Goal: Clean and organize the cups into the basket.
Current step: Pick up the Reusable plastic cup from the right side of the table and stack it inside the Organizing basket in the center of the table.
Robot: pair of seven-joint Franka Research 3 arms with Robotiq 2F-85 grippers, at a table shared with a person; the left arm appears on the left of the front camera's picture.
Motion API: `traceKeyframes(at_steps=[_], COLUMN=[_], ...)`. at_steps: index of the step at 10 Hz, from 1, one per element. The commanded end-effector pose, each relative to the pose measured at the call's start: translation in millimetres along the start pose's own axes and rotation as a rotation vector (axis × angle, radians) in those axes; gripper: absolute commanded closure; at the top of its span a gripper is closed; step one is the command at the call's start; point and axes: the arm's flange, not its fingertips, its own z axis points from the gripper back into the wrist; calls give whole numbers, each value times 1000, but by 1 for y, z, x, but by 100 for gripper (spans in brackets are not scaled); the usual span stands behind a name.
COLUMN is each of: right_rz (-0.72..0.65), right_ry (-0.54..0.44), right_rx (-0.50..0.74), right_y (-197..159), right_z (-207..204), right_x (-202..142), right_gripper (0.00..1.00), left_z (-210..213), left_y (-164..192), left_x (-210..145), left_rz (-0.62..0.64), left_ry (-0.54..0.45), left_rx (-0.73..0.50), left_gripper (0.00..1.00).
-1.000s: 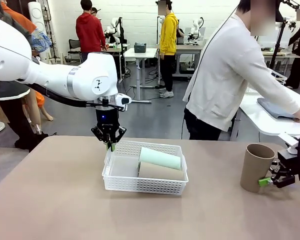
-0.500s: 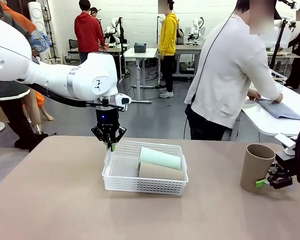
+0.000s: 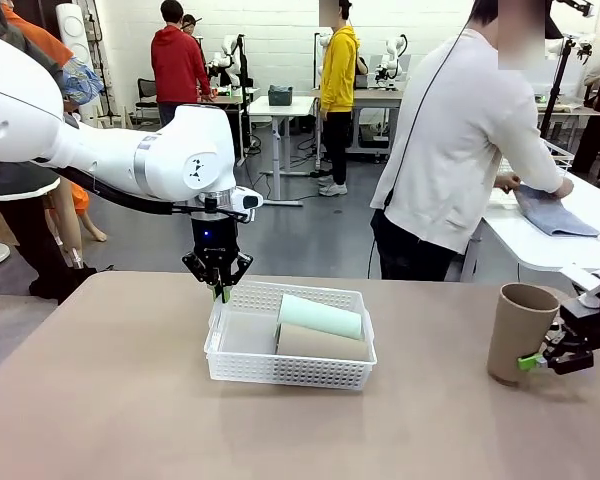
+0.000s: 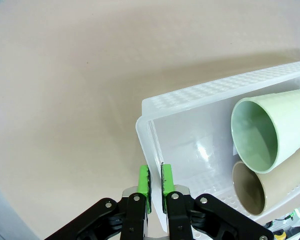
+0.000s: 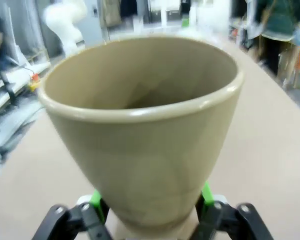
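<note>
The white lattice basket (image 3: 290, 371) sits mid-table. Inside it a pale mint cup (image 3: 321, 316) and a tan cup (image 3: 321, 343) lie on their sides, next to each other. My left gripper (image 3: 219, 290) points straight down at the basket's far left corner. In the left wrist view the left gripper (image 4: 155, 181) is shut on the basket's thin wall (image 4: 215, 90), with the mint cup (image 4: 260, 127) and tan cup (image 4: 255, 192) mouths facing the camera. Another tan cup (image 3: 520, 333) stands upright at the table's right, my right gripper (image 3: 542, 360) shut on its base. It looms large in the right wrist view (image 5: 145, 125).
The brown table (image 3: 110, 400) has bare room left and in front of the basket. A person in a white top (image 3: 460, 150) stands past the far edge, turned toward a white side table (image 3: 540, 240) at the right. Other people stand farther back.
My right gripper has shifted the upright tan cup slightly to the right. The left gripper and basket have stayed put. The person's hands moved on the side table.
</note>
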Motion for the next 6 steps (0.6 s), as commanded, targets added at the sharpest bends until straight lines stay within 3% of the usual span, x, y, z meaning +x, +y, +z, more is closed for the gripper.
traceKeyframes(at_steps=[1,4,6], right_rz=[-177,-270,-207], right_ry=[-69,-76,-51], right_rx=[-86,-174,-212], right_y=[28,60,86], right_z=[20,46,46], right_x=[49,134,180], right_gripper=[39,39,39], left_z=[2,2,2], left_y=[1,1,1], left_x=[-1,-1,-1], left_rz=[2,2,2], left_ry=[-3,-3,-3], left_rx=[-1,-1,-1], left_gripper=[100,100,100])
